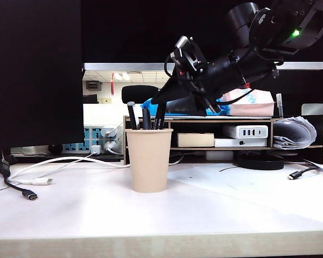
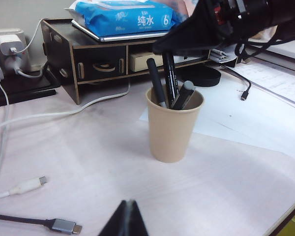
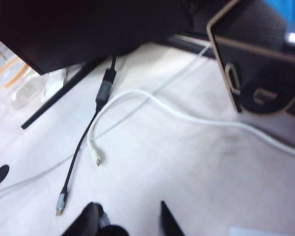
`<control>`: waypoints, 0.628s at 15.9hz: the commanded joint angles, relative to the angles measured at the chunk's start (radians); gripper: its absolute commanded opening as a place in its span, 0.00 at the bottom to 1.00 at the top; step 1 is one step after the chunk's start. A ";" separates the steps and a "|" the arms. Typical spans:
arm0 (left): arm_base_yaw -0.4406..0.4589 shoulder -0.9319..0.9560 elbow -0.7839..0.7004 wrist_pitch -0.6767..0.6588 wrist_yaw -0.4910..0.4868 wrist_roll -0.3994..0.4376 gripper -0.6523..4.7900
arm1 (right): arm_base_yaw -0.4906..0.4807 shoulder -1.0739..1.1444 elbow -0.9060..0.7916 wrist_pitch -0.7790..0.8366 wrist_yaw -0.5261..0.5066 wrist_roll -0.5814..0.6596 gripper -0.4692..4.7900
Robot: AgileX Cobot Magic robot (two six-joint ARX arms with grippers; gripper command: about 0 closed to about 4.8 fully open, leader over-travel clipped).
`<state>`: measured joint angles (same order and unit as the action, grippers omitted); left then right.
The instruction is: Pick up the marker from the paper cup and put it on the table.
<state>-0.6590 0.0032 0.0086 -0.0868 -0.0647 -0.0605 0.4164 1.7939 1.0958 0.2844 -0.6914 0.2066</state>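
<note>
- The blue packet of wet wipes (image 2: 122, 17) on top of the dark wooden organiser (image 2: 96, 59) reads "纯水" with a large "6" beside it, in white.
- The marker (image 2: 170, 78) in the paper cup (image 2: 171, 130) has small white lettering, too tiny to read.

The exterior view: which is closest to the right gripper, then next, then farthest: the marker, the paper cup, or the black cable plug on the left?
From the right gripper, which is above the cup:
1. The marker, right at the jaws, sticking out of the cup.
2. The paper cup, just below, at the table's middle.
3. The black cable plug, far left on the table.
</note>
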 commanded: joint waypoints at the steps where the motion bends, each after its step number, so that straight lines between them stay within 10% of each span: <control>1: 0.000 0.000 0.000 0.013 -0.002 0.001 0.11 | 0.002 -0.002 0.007 -0.014 -0.006 -0.006 0.39; 10: 0.000 0.000 0.001 0.013 -0.002 0.001 0.11 | 0.002 -0.003 0.007 -0.026 -0.027 -0.005 0.24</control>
<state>-0.6590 0.0032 0.0086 -0.0868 -0.0647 -0.0605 0.4168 1.7943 1.0969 0.2474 -0.7067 0.2016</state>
